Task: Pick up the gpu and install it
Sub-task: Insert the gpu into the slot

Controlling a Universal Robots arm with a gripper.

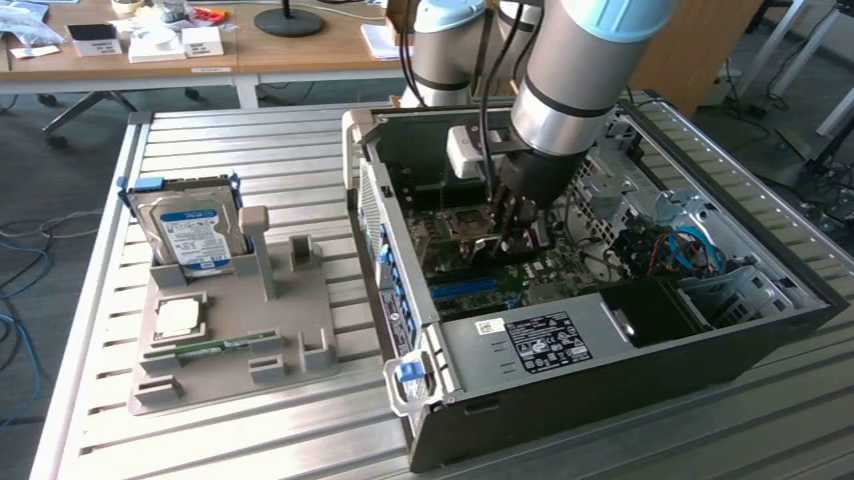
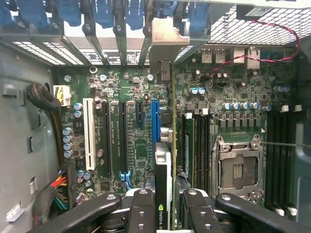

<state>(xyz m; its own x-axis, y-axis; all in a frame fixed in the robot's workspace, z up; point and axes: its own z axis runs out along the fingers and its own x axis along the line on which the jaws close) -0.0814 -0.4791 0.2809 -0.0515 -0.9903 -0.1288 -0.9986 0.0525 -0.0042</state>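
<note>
My gripper (image 2: 167, 216) is shut on the gpu (image 2: 168, 145), a thin green card seen edge-on with a black block on one face. Its silver end bracket (image 2: 167, 43) stands at the rear slot openings of the case. The card hangs upright just above the motherboard (image 2: 136, 145), alongside the long blue slot (image 2: 154, 121); I cannot tell whether its edge touches the slot. In the exterior view the gripper (image 1: 514, 235) reaches down inside the open computer case (image 1: 601, 340), over the middle of the board.
A grey tray (image 1: 307, 300) on the exterior view's left holds a silver hard drive (image 1: 198, 232), a square processor (image 1: 178, 318) and a narrow memory stick (image 1: 214, 347). Inside the case are the CPU socket (image 2: 238, 170), a white slot (image 2: 89, 133) and loose cables (image 2: 58, 187).
</note>
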